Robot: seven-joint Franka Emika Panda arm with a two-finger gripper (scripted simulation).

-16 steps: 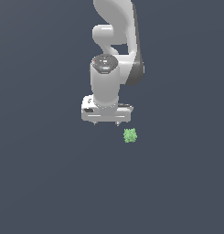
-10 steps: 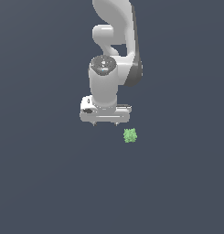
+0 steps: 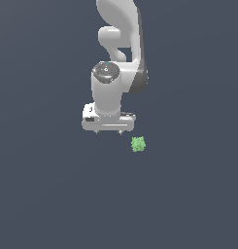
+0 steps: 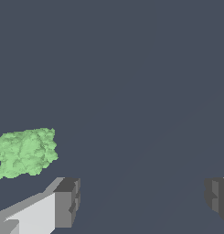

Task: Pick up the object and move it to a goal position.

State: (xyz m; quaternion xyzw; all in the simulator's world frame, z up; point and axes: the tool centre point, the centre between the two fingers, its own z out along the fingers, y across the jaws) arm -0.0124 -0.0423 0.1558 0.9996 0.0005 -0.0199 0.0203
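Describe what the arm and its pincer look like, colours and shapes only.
The arm is glossy white with rounded, tube-like links and dark grey bands at the joints. A dark round cap with tiny red and green marks tops the wrist. The pincer has a wide, flat white body; its fingers are blocky and dark grey. No cables show.

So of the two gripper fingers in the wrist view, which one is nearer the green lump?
The finger with the pale gripper body visible beside it; the light-green lump lies just outside it. The other finger is far across the open gap, nothing between them.
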